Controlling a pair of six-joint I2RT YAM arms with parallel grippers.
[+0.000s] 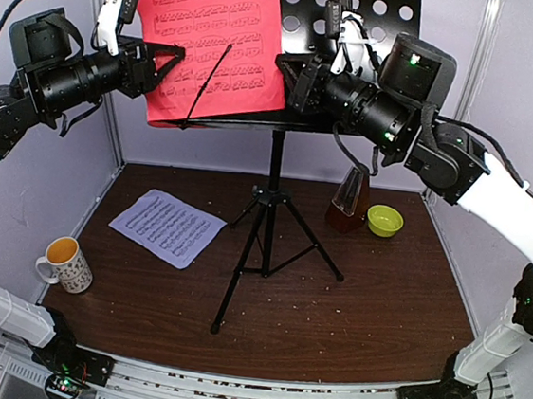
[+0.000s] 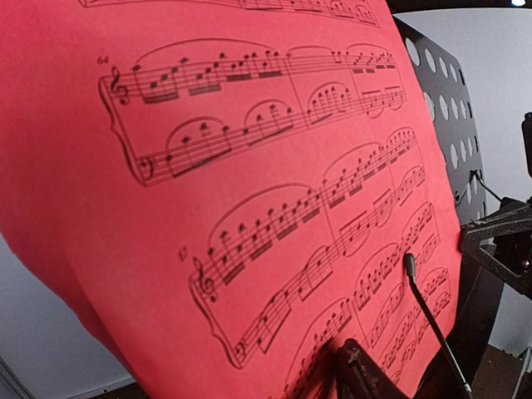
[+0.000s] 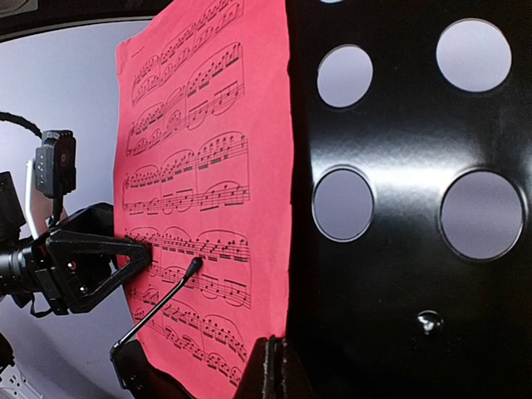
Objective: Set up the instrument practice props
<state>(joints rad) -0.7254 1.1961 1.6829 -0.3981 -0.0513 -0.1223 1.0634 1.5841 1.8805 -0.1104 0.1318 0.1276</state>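
Observation:
The black music stand (image 1: 271,195) stands mid-table on its tripod, with the red sheet (image 1: 212,37) leaning on its perforated desk (image 3: 399,274). A thin wire page holder (image 3: 158,303) lies across the sheet's lower part. My left gripper (image 1: 169,62) is at the sheet's left edge with its jaws apart; one finger (image 2: 359,376) shows in front of the paper. My right gripper (image 3: 287,364) is shut, its tips touching the sheet's lower right edge. The light purple sheet (image 1: 168,228) lies flat on the table at the left. The brown metronome (image 1: 347,200) stands to the right of the stand.
A yellow-green bowl (image 1: 384,220) sits beside the metronome at the right. A patterned mug (image 1: 67,264) stands near the front left. Grey walls close in the brown table (image 1: 370,306) at the back and sides. The tripod legs (image 1: 239,282) spread over the table's middle.

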